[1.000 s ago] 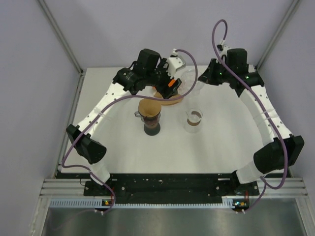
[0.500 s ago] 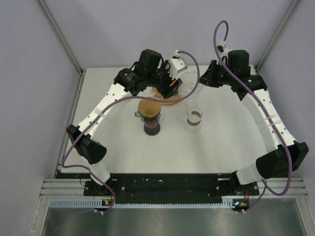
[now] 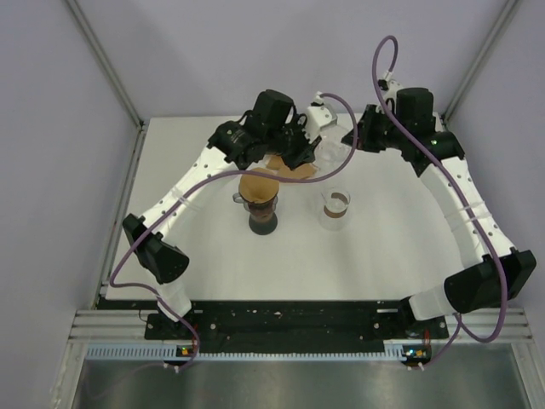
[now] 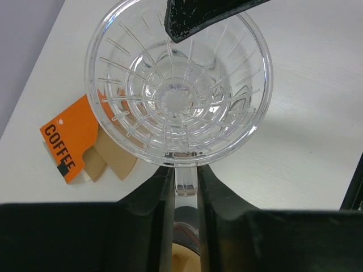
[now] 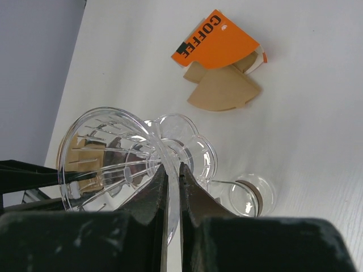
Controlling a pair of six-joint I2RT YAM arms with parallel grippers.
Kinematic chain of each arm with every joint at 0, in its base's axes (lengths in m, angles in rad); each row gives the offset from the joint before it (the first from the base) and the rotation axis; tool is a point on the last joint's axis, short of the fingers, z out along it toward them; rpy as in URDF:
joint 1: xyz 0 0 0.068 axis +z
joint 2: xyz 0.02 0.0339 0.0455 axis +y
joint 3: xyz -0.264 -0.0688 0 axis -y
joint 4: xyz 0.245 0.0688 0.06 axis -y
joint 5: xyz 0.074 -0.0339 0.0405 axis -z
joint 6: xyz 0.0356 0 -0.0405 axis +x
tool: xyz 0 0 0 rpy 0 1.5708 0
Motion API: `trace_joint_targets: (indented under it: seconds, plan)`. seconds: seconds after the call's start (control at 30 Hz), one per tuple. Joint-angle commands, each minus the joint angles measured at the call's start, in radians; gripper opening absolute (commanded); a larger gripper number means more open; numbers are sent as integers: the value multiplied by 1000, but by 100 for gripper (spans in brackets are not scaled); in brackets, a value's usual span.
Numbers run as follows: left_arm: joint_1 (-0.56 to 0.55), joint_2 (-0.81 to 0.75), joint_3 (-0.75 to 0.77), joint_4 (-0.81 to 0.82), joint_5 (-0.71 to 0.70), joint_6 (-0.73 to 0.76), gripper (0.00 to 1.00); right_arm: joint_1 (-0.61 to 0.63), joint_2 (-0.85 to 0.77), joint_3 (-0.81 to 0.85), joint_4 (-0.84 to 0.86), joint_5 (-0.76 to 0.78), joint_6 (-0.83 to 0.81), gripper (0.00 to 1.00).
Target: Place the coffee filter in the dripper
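The clear ribbed dripper (image 4: 176, 96) hangs off the table between both arms, its open mouth facing the left wrist camera. My left gripper (image 4: 185, 175) is shut on the dripper's clear handle tab. My right gripper (image 5: 171, 167) is shut on the dripper's (image 5: 113, 153) thin wall; one of its fingers (image 4: 193, 17) shows over the rim. Brown coffee filters (image 5: 224, 90) fan out of an orange COFFEE pack (image 5: 218, 42) lying flat on the table. In the top view the dripper (image 3: 330, 152) sits between the two grippers, with the filters (image 3: 285, 170) just left below.
A dark cup topped with a brown cone (image 3: 258, 192) stands in front of the left gripper. A small glass carafe with a brown collar (image 3: 335, 207) stands to its right, also under the dripper in the right wrist view (image 5: 249, 195). Walls enclose three sides.
My left gripper swung right toward the dripper and closed on its handle. The right gripper stayed shut on the dripper and shifted slightly.
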Motion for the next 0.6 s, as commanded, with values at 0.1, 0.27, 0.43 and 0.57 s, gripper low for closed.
trace_joint_targets:
  seconds: [0.1,0.27,0.43,0.57]
  plan:
    - [-1,2,38,23,-8,-65,0,5,-68,-6,65,-44,17,0]
    - [2,4,36,46,7,-148,0,-37,-122,-28,56,-39,-10,44]
    - [1,-44,-66,137,64,-265,0,-210,-208,-80,47,-30,-11,69]
    - [-25,-58,-146,184,81,-276,0,-244,-263,-134,44,101,-62,88]
